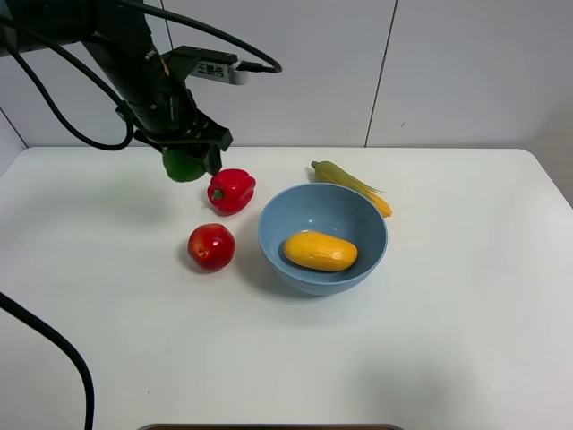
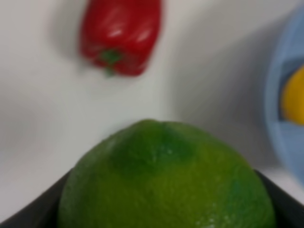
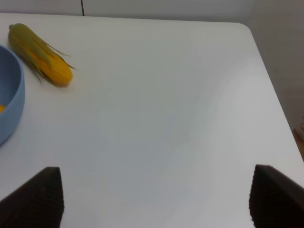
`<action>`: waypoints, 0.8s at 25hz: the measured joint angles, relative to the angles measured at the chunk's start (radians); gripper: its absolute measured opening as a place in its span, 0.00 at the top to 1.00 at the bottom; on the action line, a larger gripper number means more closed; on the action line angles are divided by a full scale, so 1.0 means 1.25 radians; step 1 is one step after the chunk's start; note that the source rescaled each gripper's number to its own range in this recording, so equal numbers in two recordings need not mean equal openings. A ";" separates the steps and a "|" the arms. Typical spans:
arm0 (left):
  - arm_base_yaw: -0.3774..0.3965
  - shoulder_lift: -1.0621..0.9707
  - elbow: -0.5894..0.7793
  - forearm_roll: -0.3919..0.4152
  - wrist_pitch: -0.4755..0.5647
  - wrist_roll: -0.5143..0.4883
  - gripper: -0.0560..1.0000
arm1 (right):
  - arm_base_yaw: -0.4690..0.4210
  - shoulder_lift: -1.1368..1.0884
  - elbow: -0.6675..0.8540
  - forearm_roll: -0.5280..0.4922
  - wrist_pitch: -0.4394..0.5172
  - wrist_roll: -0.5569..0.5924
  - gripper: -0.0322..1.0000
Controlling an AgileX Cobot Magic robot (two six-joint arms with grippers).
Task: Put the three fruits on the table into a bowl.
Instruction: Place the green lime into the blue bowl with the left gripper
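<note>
My left gripper is shut on the green lime and holds it in the air above the white table, just left of the red bell pepper. In the left wrist view the lime fills the lower half between the dark fingers. The light-blue bowl stands at the table's middle with the yellow-orange mango inside it. The red apple sits on the table left of the bowl. My right gripper is open and empty above bare table right of the bowl; it does not show in the high view.
A red bell pepper with a green stem lies behind the apple, and shows in the left wrist view. A corn cob with green husk lies behind the bowl's right rim, also in the right wrist view.
</note>
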 joint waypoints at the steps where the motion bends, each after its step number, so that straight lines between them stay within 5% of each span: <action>1: -0.018 0.000 -0.002 0.000 -0.006 -0.009 0.95 | 0.000 0.000 0.000 0.000 0.000 0.000 0.47; 10: -0.158 0.020 -0.003 -0.002 -0.104 -0.071 0.95 | 0.000 0.000 0.000 0.000 0.000 0.000 0.47; 20: -0.239 0.102 -0.003 -0.017 -0.215 -0.106 0.95 | 0.000 0.000 0.000 0.000 0.000 0.000 0.47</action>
